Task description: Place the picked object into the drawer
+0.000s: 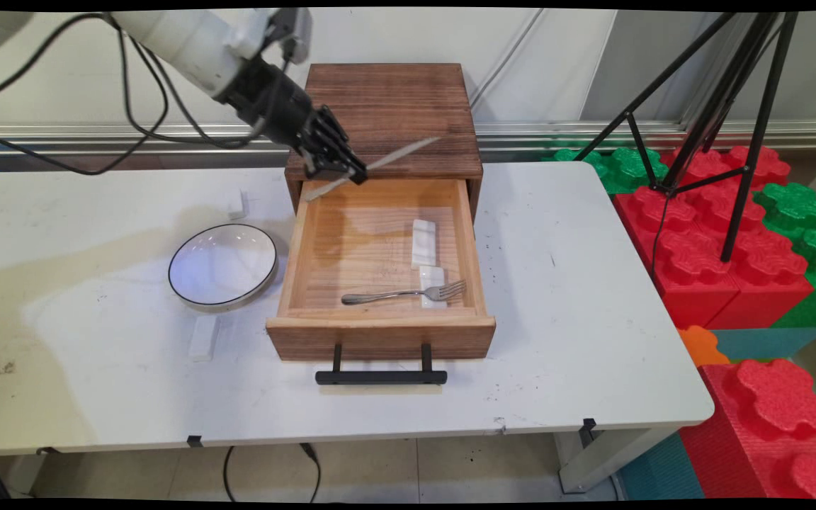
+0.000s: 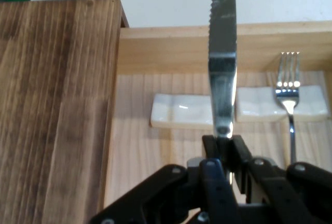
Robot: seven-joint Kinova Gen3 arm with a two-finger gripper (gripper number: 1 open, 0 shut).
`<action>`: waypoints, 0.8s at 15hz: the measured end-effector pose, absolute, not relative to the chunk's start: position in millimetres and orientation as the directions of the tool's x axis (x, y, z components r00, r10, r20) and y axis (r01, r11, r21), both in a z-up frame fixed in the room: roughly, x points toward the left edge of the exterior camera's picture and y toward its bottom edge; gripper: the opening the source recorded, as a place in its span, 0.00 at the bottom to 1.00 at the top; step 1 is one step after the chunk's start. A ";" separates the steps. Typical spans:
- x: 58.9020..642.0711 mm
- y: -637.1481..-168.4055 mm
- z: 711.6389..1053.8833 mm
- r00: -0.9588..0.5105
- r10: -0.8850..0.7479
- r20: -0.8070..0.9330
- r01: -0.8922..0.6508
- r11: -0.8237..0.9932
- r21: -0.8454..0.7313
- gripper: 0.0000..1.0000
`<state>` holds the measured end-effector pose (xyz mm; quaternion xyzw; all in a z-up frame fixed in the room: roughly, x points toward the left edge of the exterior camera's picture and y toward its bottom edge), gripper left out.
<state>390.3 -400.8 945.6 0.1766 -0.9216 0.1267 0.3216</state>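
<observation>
Main view: the gripper (image 1: 341,166) is clamped on a knife (image 1: 380,165), holding it level above the back edge of the open drawer (image 1: 380,322), in front of the wooden box (image 1: 390,106). In the drawer a fork (image 1: 404,292) lies across one white rest (image 1: 433,286); a second rest (image 1: 423,243) is bare. A bowl (image 1: 223,265) sits on the surface (image 1: 592,283) to the left.

Hand view: the fingers (image 2: 210,146) pinch the knife (image 2: 223,68) near its handle end, blade pointing out over the bare rest (image 2: 179,111), beside the fork (image 2: 288,79). This looks like a carrying stage.
</observation>
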 end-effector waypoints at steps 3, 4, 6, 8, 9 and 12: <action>371.0 -413.8 929.8 -0.745 -0.243 0.621 -0.400 0.908 -0.125 0.00; 364.3 -418.8 923.3 -0.750 -0.245 0.614 -0.399 0.908 -0.125 0.00; 356.8 -424.7 915.0 -0.756 -0.248 0.605 -0.398 0.909 -0.124 0.00; 350.9 -429.7 906.5 -0.764 -0.250 0.594 -0.394 0.911 -0.124 0.00; 348.7 -431.6 903.1 -0.768 -0.250 0.590 -0.392 0.912 -0.124 0.00; 337.7 -442.3 880.9 -0.787 -0.243 0.566 -0.377 0.917 -0.130 0.00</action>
